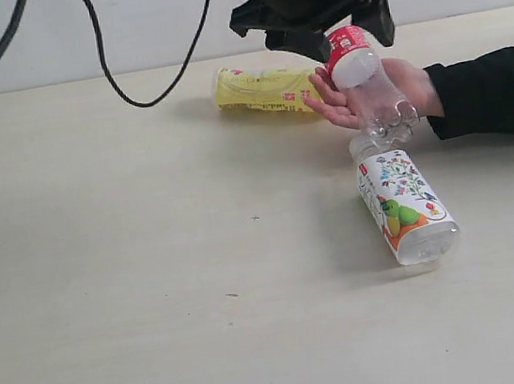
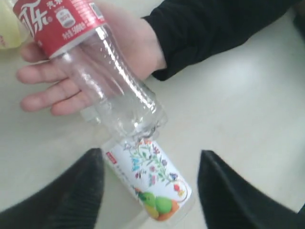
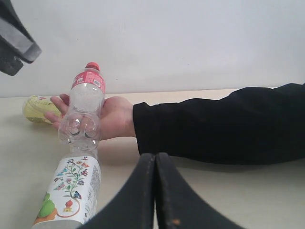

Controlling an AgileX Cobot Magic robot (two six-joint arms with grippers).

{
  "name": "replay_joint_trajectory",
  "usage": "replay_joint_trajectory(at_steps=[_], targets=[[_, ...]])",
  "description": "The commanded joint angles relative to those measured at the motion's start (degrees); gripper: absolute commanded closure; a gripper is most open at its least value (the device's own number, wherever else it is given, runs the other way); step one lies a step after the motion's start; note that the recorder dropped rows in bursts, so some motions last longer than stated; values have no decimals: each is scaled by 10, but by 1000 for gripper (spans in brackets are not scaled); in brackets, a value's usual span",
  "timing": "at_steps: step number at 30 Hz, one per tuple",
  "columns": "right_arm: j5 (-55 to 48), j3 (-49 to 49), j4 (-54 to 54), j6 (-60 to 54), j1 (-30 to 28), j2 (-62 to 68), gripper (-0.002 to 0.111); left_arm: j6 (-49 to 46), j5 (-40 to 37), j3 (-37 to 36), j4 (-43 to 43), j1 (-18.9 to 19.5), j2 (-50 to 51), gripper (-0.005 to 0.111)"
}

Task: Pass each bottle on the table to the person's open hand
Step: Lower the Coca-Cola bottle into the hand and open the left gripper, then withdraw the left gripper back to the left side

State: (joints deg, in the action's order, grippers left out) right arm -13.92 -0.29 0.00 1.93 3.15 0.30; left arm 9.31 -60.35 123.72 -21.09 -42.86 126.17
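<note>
Three bottles are in my views, and the one in play is the red-label bottle (image 1: 368, 83). It leans across the person's open hand (image 1: 416, 82), cap up and clear base tipped down toward the table (image 1: 156, 290). My left gripper (image 2: 150, 157) has its jaws spread with nothing between them, so as I read it only that flat palm carries the bottle. The person's fingers (image 2: 45, 98) lie straight, not curled round it. That is my main worry: a smooth round bottle on an open palm could slide base-first and drop onto the floral bottle (image 1: 402, 199), which lies just below the hand with its cap end toward it. The second risk is mine. From the exterior camera the left gripper hangs very near the red cap, and a careless pull-away could clip it and tip the bottle off. The yellow bottle (image 1: 263, 90) lies just beyond the fingertips, so reaching for it too soon could crowd the hand. My right gripper (image 3: 154, 162) is pressed together on nothing, well above the table and near the black sleeve (image 3: 214, 124).
</note>
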Motion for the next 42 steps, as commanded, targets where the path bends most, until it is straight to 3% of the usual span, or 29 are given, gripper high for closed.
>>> replay_joint_trajectory(at_steps=[1,2,3,14,20,24,27,33,38,42], targets=[[3,3,-4,-2,2,-3,108,-17,-71,2,16,-1,-24,92],[3,3,-4,-2,2,-3,108,-17,-83,2,16,-2,-28,105],[3,3,-4,-2,2,-3,108,-20,-92,2,18,-5,-30,106],[3,3,-4,-3,2,-3,108,-29,-96,-41,123,-59,-109,105],[4,3,-4,-2,2,-3,108,-33,-96,-146,136,-64,-183,105],[3,3,-4,-3,2,-3,108,-35,-55,-240,157,-63,-243,105],[3,3,-4,-3,2,-3,108,-35,28,-329,177,-63,-296,105],[3,3,-4,-3,2,-3,108,-40,275,-565,180,-63,-402,105],[3,3,-4,-3,2,-3,108,-65,604,-777,184,-63,-494,105],[3,3,-4,-2,2,-3,108,-63,788,-909,184,-63,-547,105]])
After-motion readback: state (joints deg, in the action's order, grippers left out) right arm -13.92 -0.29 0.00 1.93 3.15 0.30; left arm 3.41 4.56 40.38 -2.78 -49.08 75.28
